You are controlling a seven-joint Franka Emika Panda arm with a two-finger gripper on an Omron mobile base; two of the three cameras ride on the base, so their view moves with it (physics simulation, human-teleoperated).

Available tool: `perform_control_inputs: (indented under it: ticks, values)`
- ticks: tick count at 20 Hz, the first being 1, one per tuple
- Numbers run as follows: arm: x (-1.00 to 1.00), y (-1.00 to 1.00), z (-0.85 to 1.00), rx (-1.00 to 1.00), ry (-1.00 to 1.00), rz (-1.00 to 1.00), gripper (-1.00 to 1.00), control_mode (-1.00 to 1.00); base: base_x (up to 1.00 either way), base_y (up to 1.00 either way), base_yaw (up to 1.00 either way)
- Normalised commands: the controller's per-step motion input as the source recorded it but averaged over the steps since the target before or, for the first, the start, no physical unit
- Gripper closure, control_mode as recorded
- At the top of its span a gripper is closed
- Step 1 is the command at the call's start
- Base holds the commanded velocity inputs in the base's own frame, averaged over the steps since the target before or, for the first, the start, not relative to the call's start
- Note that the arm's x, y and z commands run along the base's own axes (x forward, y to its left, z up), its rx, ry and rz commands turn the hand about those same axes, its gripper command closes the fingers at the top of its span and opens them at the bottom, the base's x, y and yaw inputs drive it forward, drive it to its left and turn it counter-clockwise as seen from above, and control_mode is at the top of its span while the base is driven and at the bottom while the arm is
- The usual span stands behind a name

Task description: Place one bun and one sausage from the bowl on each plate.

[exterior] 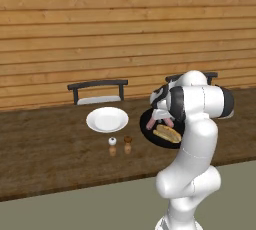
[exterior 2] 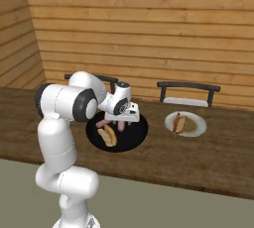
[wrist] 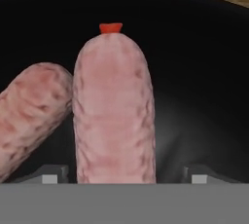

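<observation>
My gripper is lowered into the black bowl, open, with one pink sausage lying between its fingertips; small gaps show on both sides. A second sausage leans against the first on the left. From the base, the gripper hangs over the bowl, and a bun lies in the bowl's near part. The right plate holds a bun. The left plate is bare.
Two small shakers stand in front of the left plate. Dark chairs sit behind the wooden table, against a plank wall. The table's front edge runs just ahead of my base.
</observation>
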Motion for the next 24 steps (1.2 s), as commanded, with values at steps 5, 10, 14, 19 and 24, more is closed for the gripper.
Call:
perform_control_inputs:
  ticks: [5,10,14,19,24]
  values:
    - [0.0,0.0,0.0,0.0,0.0,0.0,1.0,-1.0,0.0,0.0,0.0]
    - [-0.02,-0.04,0.0,0.0,0.0,0.0,1.0,-1.0,0.0,0.0,0.0]
    - [-0.36,-0.61,0.26,0.01,0.0,-0.04,1.0,-1.0,0.0,0.0,0.0]
    - [0.15,-0.9,0.53,0.03,0.04,-0.1,1.0,-1.0,0.0,0.0,0.0]
    - [0.51,-0.81,0.22,0.03,0.1,-0.11,1.0,-1.0,0.0,0.0,0.0]
